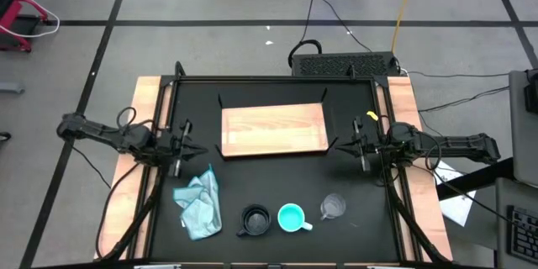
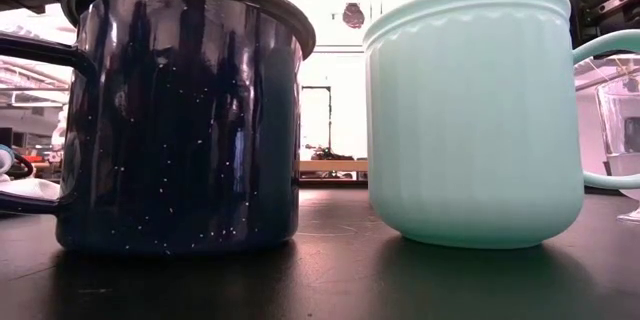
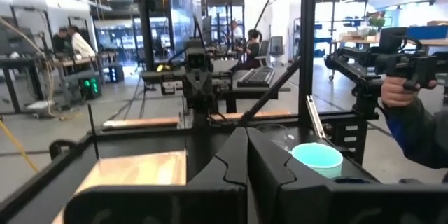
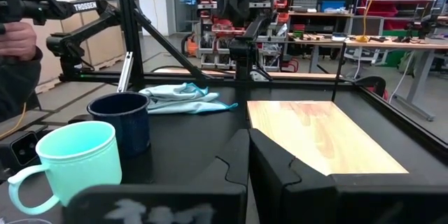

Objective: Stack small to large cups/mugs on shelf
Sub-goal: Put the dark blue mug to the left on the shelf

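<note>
Three vessels stand upright in a row near the table's front edge: a dark navy mug (image 1: 255,219) (image 2: 180,120) (image 4: 120,122), a turquoise mug (image 1: 291,217) (image 2: 470,110) (image 4: 73,157) (image 3: 316,159) and a clear glass cup (image 1: 334,208) (image 2: 625,145). The wooden shelf (image 1: 273,130) (image 4: 318,136) (image 3: 140,171) lies flat at the table's middle. My left gripper (image 1: 200,152) (image 3: 246,147) hovers shut at the shelf's left end, pointing level toward it. My right gripper (image 1: 336,144) (image 4: 248,154) hovers shut at the shelf's right end, facing the left one. Neither holds anything.
A crumpled light blue cloth (image 1: 200,206) (image 4: 183,96) lies at the front left, beside the dark mug. Wooden rails (image 1: 147,109) run along both table sides. A person's hand holding a device (image 3: 399,91) (image 4: 17,38) shows beyond the table's front.
</note>
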`<state>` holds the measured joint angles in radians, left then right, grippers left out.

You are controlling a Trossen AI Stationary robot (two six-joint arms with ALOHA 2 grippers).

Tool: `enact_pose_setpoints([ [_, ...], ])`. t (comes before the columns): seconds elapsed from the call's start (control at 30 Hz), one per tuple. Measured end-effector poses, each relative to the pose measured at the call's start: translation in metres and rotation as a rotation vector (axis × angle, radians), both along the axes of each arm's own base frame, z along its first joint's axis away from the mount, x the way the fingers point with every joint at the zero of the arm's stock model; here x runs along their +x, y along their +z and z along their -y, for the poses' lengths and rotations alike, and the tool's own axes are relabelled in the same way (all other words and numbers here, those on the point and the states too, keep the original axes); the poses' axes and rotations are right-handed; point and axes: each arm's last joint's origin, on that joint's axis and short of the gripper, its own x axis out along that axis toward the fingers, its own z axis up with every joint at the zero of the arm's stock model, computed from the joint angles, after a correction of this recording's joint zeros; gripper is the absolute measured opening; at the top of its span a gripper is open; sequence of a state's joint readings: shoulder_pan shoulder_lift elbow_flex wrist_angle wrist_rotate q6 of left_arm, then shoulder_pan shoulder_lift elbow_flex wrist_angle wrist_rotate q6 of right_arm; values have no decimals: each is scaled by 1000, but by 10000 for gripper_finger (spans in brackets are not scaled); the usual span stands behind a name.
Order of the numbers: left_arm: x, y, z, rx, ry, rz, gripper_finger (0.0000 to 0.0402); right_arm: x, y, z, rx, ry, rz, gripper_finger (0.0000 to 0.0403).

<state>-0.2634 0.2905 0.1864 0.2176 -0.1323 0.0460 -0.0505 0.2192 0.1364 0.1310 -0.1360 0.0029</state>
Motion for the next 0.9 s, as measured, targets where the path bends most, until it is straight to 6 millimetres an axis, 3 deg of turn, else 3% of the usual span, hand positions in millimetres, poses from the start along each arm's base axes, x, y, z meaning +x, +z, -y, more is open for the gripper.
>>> enact_pose_setpoints([
  [0.67,6,11,2,-3,-1,5,8,0,-4,0,16,0,-47,0],
  [0.8,11,7,5,-9,-64,-32,3,0,-4,0,12,0,-46,0],
  [0.9,18,7,12,7,-124,-61,21,0,-4,0,3,0,-45,0],
])
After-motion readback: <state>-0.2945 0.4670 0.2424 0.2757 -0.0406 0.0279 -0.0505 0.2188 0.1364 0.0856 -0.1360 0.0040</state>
